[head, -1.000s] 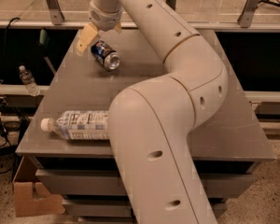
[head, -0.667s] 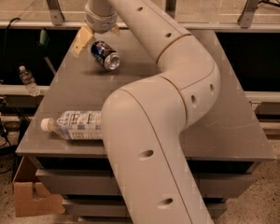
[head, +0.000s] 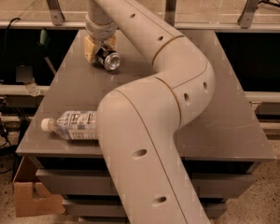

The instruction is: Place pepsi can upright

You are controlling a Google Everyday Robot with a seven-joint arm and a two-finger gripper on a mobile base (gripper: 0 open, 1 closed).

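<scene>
The pepsi can point(head: 110, 60) lies on its side at the back left of the grey table point(head: 228, 83), its silver end facing front right. My gripper point(head: 100, 46) has come down over the can's far end. One tan finger point(head: 89, 49) stands to the can's left and the other point(head: 110, 41) behind its right side, so the jaws straddle it and look open. The can rests on the table. My arm hides most of the can's blue body.
A clear plastic water bottle point(head: 73, 124) with a white cap lies on its side near the table's front left edge. My arm point(head: 177, 78) sweeps across the middle of the table. A cardboard box point(head: 31, 196) sits on the floor at the lower left.
My gripper has moved from the left of the can to right over it, with its fingers now on either side. The can and the bottle have stayed where they were.
</scene>
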